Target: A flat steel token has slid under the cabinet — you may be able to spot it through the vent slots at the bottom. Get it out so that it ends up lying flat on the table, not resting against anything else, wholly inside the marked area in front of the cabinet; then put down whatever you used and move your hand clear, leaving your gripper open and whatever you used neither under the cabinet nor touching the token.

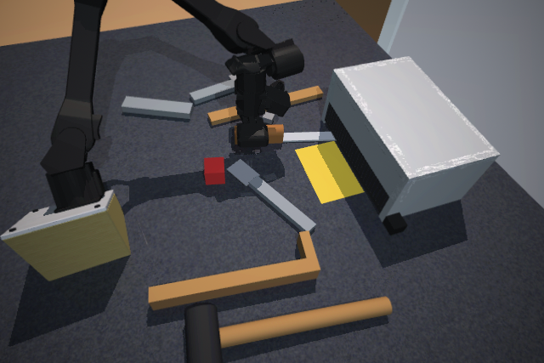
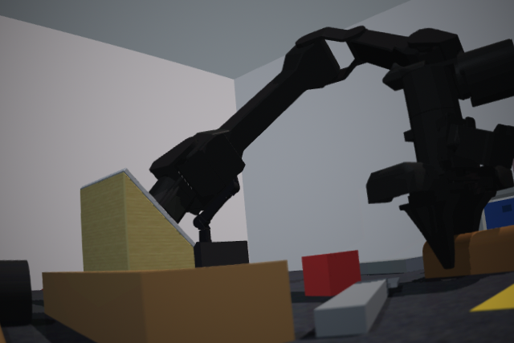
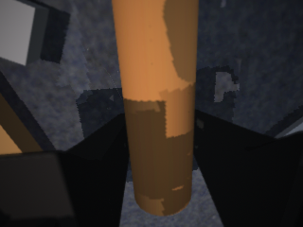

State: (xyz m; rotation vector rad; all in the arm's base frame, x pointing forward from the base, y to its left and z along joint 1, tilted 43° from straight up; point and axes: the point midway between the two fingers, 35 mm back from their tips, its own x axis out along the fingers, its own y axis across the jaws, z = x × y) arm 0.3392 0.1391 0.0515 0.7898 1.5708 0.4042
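Note:
My gripper (image 1: pixel 252 135) (image 2: pixel 450 258) (image 3: pixel 156 119) is shut on the thick orange handle (image 1: pixel 275 133) (image 2: pixel 491 250) (image 3: pixel 153 57) of a tool, low over the table. The tool's flat pale blade (image 1: pixel 307 136) points at the cabinet (image 1: pixel 412 117). Its far end meets the cabinet's dark slotted front near the far corner; whether it reaches underneath cannot be told. The yellow marked area (image 1: pixel 325 172) (image 2: pixel 499 300) lies in front of the cabinet, beside the blade, partly in shadow. A blue labelled object, likely the token, shows behind the arm at the right edge of the exterior view; the space under the cabinet is hidden.
A red cube (image 1: pixel 214 170) (image 2: pixel 329 272) and grey angled bar (image 1: pixel 280 202) (image 2: pixel 352 304) lie nearer than the gripper. Behind it are an orange bar (image 1: pixel 306 94) and grey bars (image 1: pixel 156 106). An orange L-shaped bar (image 1: pixel 232 280) and black-headed mallet (image 1: pixel 303 321) lie in front.

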